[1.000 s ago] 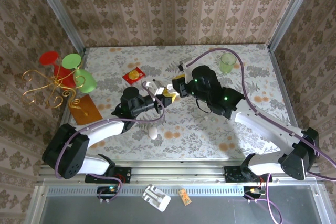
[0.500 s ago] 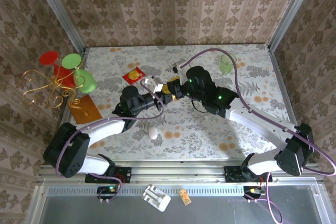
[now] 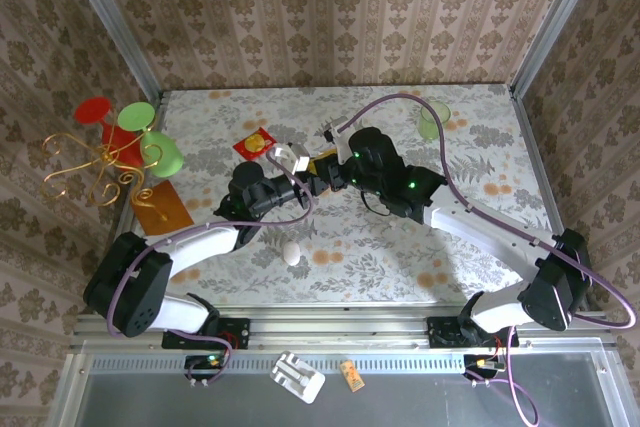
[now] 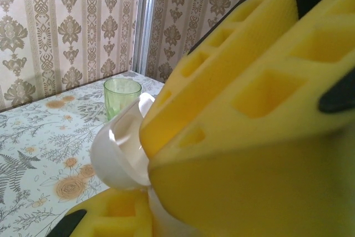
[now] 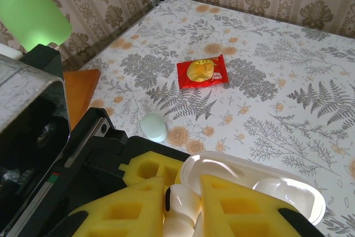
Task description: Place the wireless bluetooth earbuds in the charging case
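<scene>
Flowery table lies under both arms. Near the middle, the left claw squeezes the open charging case. The right claw pinches a tiny white earbud just over the case.

The open white charging case sits raised at the tip of the left gripper, above the floral table. The right gripper, with its yellow fingers, is just right of the case. A red packet lies just left of it, a white egg well nearer the bases, an orange card and a gold wire stand far left, and a green cup far right.
</scene>
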